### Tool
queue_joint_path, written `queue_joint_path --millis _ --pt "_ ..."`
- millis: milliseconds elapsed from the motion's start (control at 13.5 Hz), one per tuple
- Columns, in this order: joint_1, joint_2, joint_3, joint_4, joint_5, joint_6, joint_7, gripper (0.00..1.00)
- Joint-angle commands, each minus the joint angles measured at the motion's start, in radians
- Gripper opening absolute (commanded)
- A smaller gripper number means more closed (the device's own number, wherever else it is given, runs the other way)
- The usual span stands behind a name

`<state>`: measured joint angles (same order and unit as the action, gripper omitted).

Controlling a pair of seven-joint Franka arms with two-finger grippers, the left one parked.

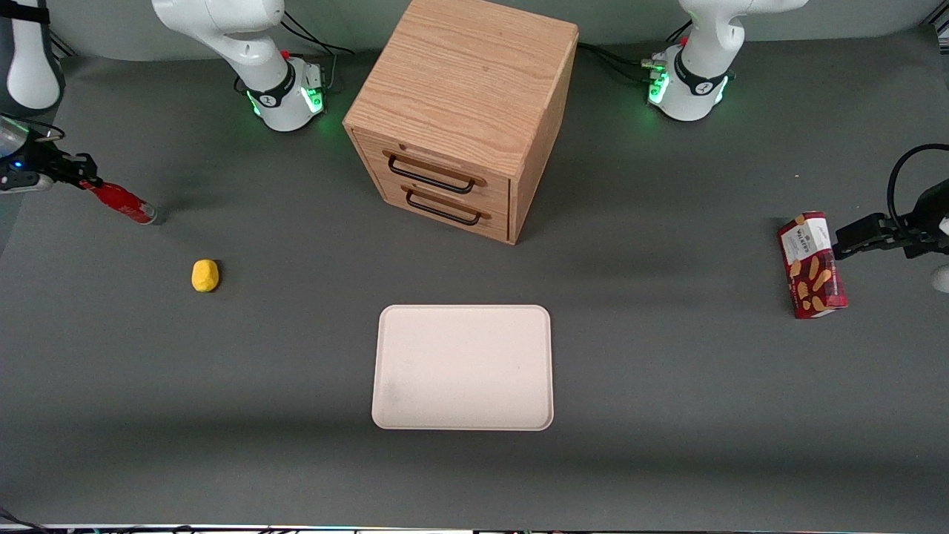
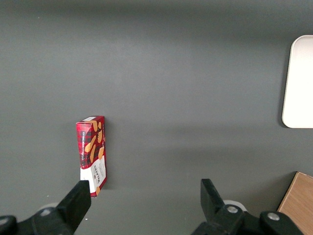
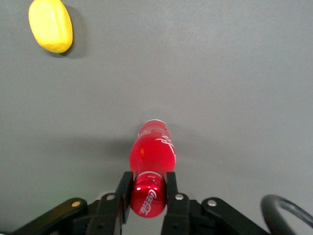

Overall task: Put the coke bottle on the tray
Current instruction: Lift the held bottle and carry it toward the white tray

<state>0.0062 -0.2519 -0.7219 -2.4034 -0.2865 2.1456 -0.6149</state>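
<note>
The coke bottle is a slim red bottle with a silvery base, tilted with its base low over the dark table at the working arm's end. My gripper is shut on its red cap. The wrist view shows the black fingers pressed on both sides of the cap, with the bottle pointing away from the gripper. The tray, pale cream with rounded corners, lies flat and bare near the table's front, in front of the wooden drawer cabinet.
A small yellow lemon-like object lies on the table between the bottle and the tray, nearer the front camera than the bottle. A wooden two-drawer cabinet stands mid-table. A red biscuit box stands toward the parked arm's end.
</note>
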Motion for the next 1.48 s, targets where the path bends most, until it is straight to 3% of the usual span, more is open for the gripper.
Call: queue_joint_path --millis 0,222,591,1034,1256,1404 --pt "0.006 -0.020 0.070 0.183 0.048 -0.212 -0.013 0.00" --pt "0.005 -0.007 0.149 0.399 0.055 -0.459 -0.013 0.00" --pt "0.005 0.016 0.170 0.691 0.089 -0.714 -0.032 0.00" --pt "0.006 0.110 0.180 0.912 0.148 -0.837 -0.048 0.00" --pt "0.041 0.219 0.228 1.007 0.256 -0.849 -0.033 0.00" --pt "0.084 0.287 0.275 1.093 0.294 -0.881 0.015 0.00"
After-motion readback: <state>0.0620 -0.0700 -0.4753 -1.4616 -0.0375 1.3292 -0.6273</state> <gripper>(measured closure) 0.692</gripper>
